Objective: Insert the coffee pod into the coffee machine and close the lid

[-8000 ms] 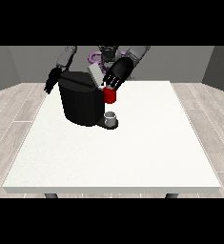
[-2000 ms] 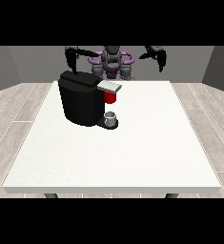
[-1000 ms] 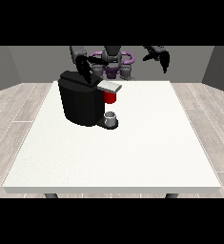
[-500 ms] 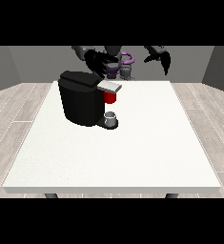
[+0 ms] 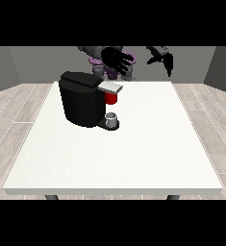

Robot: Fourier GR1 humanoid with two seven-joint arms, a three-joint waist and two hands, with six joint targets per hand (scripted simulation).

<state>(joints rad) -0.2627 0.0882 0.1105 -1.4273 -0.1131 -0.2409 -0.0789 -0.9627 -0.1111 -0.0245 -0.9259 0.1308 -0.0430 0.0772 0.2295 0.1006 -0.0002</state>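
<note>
Two hands up, both off the worktop [image 5: 133, 158]. My hand at the view's left [image 5: 115, 59] hangs above and just behind the coffee machine [image 5: 83, 98], fingers spread wide, holding nothing. My hand at the view's right [image 5: 163, 56] is raised well clear of the machine — fingers relaxed and drooping, empty too. Machine sits on the worktop's far left part, lid [image 5: 109, 87] lying flat. Red thing at the machine [image 5: 110, 98] shows under the lid; a grey thing [image 5: 112, 118] rests on the drip base below — cannot tell whether it is the pod.
</note>
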